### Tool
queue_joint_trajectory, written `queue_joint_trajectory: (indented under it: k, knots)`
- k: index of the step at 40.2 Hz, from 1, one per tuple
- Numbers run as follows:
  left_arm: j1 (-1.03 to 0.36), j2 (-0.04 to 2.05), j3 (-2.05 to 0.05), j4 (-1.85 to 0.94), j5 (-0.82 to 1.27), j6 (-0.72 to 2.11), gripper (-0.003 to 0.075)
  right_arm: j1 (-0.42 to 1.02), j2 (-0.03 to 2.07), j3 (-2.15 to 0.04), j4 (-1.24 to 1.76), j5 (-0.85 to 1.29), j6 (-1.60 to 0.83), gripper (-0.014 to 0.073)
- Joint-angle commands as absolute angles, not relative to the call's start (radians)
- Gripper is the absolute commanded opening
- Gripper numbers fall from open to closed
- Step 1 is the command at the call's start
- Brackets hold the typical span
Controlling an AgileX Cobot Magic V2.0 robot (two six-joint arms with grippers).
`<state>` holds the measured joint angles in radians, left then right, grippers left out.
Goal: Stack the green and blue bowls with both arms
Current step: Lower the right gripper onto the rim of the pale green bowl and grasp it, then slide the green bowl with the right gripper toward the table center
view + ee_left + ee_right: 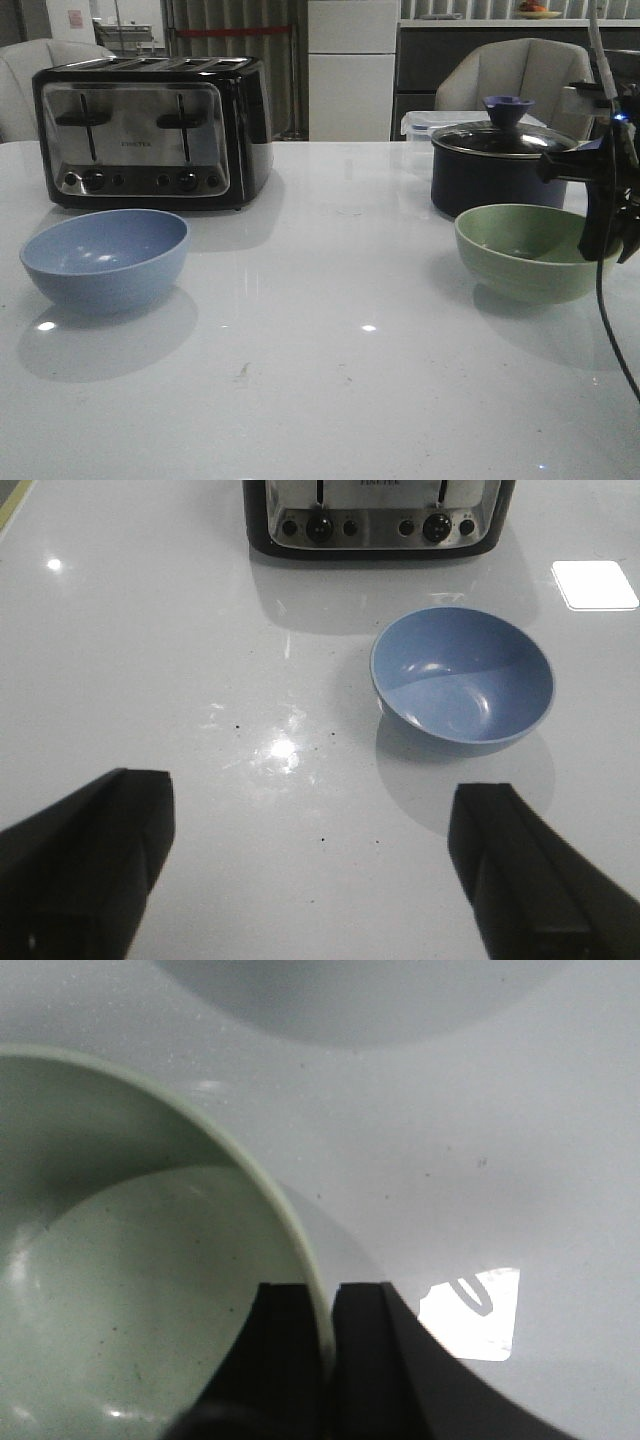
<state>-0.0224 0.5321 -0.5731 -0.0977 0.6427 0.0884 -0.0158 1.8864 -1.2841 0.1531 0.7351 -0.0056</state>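
The pale green bowl (527, 250) sits on the white table at the right. My right gripper (603, 245) is shut on its right rim. In the right wrist view one finger is inside the green bowl (130, 1250) and one outside, at the right gripper (328, 1295). The dusty blue bowl (106, 258) sits at the left, in front of the toaster. My left arm does not show in the front view. In the left wrist view my left gripper (320, 825) is open and empty above bare table, with the blue bowl (462, 678) ahead of it and apart.
A black and silver toaster (150, 130) stands at the back left, also in the left wrist view (375, 515). A dark navy lidded saucepan (497, 165) stands just behind the green bowl. A thin black cable (605, 310) hangs from the right arm.
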Motion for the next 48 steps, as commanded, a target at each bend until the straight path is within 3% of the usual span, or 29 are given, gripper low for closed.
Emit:
queue_joint_trajectory:
  k: [1,14,25,38,41,48]
  knots:
    - [-0.021,0.54,-0.608,-0.11,0.567,0.079,0.0616,-0.008,1.813,-1.32,0.167,0.744,-0.049,0.0063]
    - [-0.021,0.54,-0.608,-0.11,0.567,0.079,0.0616,0.193,1.682,-1.36,0.172,0.759,-0.134,0.0063]
    - [-0.021,0.54,-0.608,-0.11,0.567,0.079,0.0616,0.399,1.721,-1.361,0.197,0.743,-0.134,0.0063]
    - [-0.021,0.54,-0.608,-0.11,0.567,0.079,0.0616,0.442,1.831,-1.361,0.25,0.718,-0.134,0.007]
    - [-0.021,0.54,-0.608,-0.11,0.567,0.079,0.0616,0.442,1.84,-1.361,0.253,0.716,-0.134,0.0118]
    - [-0.021,0.54,-0.608,-0.11,0.567,0.079,0.0616,0.442,1.842,-1.361,0.251,0.705,-0.134,0.0388]
